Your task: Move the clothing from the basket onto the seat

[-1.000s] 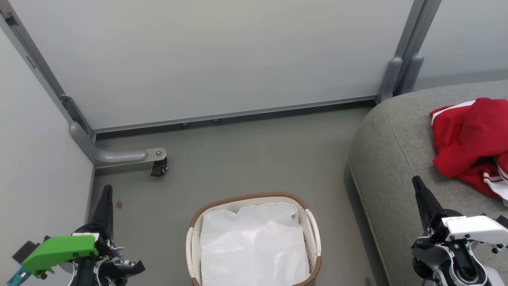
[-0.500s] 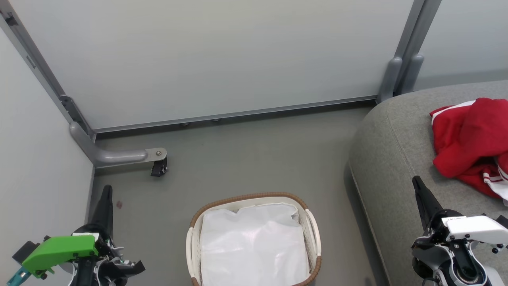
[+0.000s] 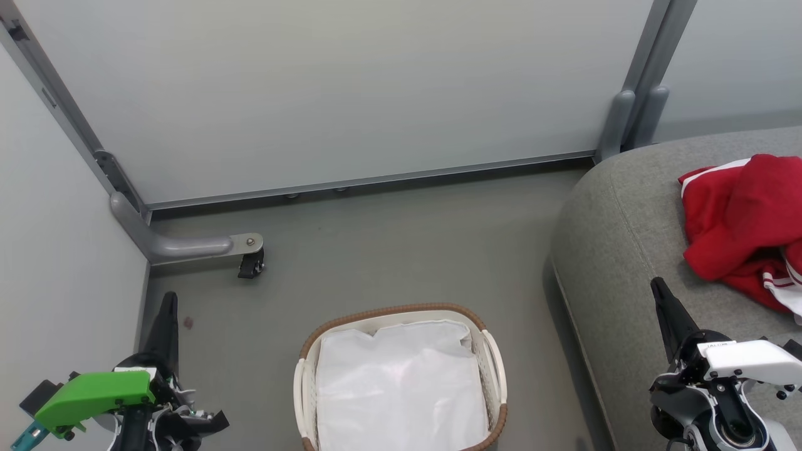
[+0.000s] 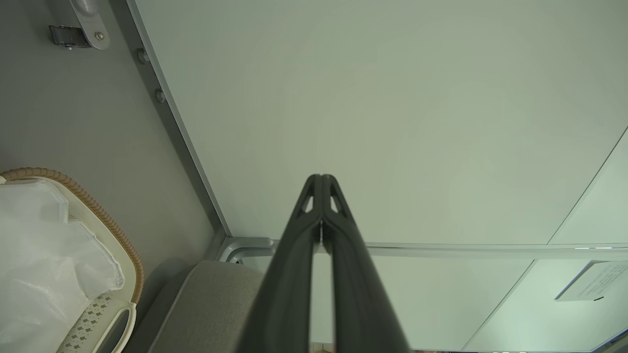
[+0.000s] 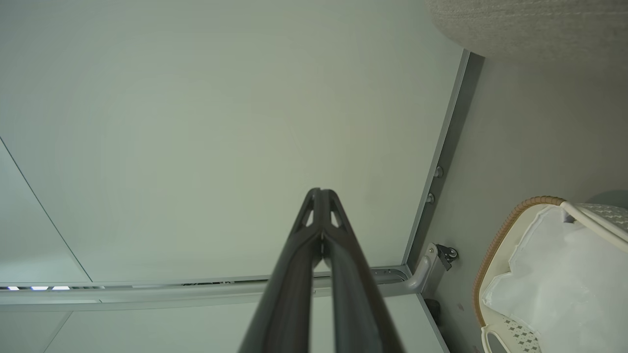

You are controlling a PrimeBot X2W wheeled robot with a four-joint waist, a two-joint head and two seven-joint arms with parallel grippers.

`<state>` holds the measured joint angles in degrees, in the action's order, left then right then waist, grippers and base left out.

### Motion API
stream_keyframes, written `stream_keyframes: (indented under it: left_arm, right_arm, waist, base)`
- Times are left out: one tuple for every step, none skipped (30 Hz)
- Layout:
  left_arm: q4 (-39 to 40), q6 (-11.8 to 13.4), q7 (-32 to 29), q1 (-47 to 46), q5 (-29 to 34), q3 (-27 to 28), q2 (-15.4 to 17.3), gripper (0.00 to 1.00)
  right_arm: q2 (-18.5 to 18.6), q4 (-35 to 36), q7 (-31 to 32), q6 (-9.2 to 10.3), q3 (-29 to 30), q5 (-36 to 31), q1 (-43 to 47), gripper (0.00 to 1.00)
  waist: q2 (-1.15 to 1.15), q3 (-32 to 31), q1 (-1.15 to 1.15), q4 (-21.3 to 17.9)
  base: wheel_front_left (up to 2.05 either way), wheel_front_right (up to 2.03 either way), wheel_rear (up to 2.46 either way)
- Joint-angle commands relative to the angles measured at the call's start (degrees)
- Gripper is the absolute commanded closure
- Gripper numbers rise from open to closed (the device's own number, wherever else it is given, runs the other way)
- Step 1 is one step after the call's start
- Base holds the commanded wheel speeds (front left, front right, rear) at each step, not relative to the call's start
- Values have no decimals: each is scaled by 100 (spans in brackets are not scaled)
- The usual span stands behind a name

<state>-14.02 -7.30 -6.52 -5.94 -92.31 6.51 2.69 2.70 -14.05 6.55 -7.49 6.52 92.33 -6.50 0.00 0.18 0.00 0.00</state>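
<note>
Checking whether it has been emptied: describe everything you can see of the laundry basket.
The laundry basket is oval, white perforated plastic with a brown woven rim and white side handles. It stands upright on the grey floor, left of the grey couch and apart from it. A crumpled white liner lines it, with nothing lying on top.

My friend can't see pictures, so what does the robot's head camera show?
Red clothing lies on the grey seat at the right, while the white basket on the floor holds a white liner and no clothes. The left hand and right hand are shut and empty at the bottom corners.
</note>
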Motion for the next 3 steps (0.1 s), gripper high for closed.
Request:
stream_keyframes:
  left_arm:
    - [8, -35, -23, -59, -20, 12, 36, 100]
    - [8, -35, -23, -59, -20, 12, 36, 100]
    - [8, -35, -23, -59, -20, 12, 36, 100]
  right_arm:
    - [34, 19, 17, 0, 12, 18, 61, 100]
    - [34, 19, 17, 0, 12, 18, 61, 100]
    - [34, 19, 17, 0, 12, 18, 61, 100]
  waist:
    - [0, 0, 0, 0]
    - [0, 0, 0, 0]
    - [0, 0, 0, 0]
  base:
    - [0, 0, 0]
    - [0, 0, 0]
    - [0, 0, 0]
